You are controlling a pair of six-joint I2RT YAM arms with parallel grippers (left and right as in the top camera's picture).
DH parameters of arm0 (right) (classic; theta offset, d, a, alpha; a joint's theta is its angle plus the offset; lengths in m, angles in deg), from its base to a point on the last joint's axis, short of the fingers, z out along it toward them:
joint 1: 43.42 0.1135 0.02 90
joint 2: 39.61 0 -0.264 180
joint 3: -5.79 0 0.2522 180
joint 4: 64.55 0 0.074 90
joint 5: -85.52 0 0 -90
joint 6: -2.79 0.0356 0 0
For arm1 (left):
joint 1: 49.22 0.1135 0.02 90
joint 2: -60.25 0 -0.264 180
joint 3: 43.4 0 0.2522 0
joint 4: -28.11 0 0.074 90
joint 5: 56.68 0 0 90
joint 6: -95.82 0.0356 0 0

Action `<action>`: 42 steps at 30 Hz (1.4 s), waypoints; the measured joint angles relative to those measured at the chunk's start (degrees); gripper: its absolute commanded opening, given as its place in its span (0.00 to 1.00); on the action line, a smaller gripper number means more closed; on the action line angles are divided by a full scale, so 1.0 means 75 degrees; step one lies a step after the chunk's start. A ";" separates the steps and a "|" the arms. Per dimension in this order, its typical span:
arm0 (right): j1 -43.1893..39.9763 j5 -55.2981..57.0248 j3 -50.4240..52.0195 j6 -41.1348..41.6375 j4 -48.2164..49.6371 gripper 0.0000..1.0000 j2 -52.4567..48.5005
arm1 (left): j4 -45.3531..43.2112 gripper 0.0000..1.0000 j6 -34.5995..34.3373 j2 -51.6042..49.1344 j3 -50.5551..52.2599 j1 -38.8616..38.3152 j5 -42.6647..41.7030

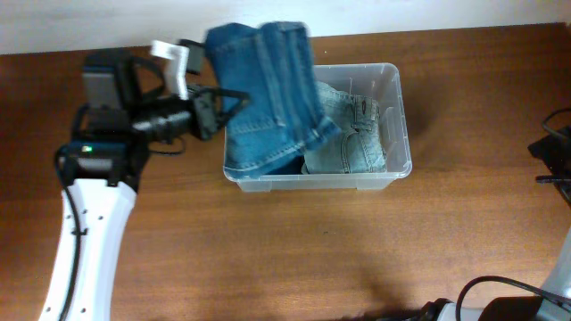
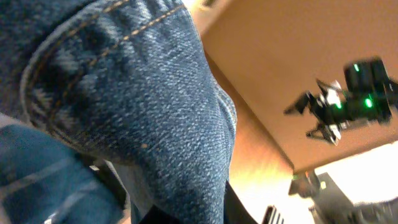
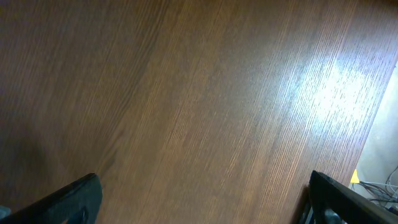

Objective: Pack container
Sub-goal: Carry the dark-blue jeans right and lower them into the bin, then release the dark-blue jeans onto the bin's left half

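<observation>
a clear rectangular plastic container (image 1: pixel 401 116) with rounded corners sits on the brown wooden surface (image 1: pixel 268 259), right of the middle and towards the far edge, its long sides running left to right. inside it, in the right half, lies a folded pair of light blue washed jeans (image 1: pixel 355 135), flat on the bottom. a pair of dark blue denim jeans (image 1: pixel 268 89) hangs over the left half of the container, raised above the rim, with its lower fold reaching down past the near-left corner. the left pincer (image 1: pixel 219 102) comes in from the left and is clamped on the left edge of this dark denim, carrying it clear of the surface. in the left wrist view the dark denim (image 2: pixel 155 106) fills most of the picture with its orange stitched seam, and the black fingertips show at the bottom edge. the right pincer (image 3: pixel 205 202) is spread wide and has nothing between its black fingertips (image 3: pixel 74 199), with only bare wood grain beneath it. black cables (image 1: pixel 555 147) lie at the far right edge of the surface.
</observation>
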 measured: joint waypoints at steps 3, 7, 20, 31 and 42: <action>0.0003 0.0000 0.0000 -0.0003 0.0003 0.98 0.0000 | -0.0020 0.01 0.0160 -0.0201 0.0000 -0.0469 0.0131; 0.0003 0.0000 0.0000 -0.0006 0.0003 0.98 0.0000 | -0.0233 0.01 0.0635 -0.1230 0.0000 -0.0938 0.0391; 0.0003 0.0000 0.0000 -0.0003 0.0000 0.99 0.0000 | -0.0376 0.18 0.0880 -0.2850 -0.0003 -0.0367 0.1023; 0.0003 0.0000 0.0000 0.0000 0.0000 0.98 0.0000 | -0.0373 0.86 0.1131 -0.2865 -0.0009 0.0102 0.1851; 0.0003 0.0000 0.0000 -0.0003 0.0000 0.98 0.0000 | -0.1183 0.50 0.1180 -0.2865 -0.0565 0.0172 0.1958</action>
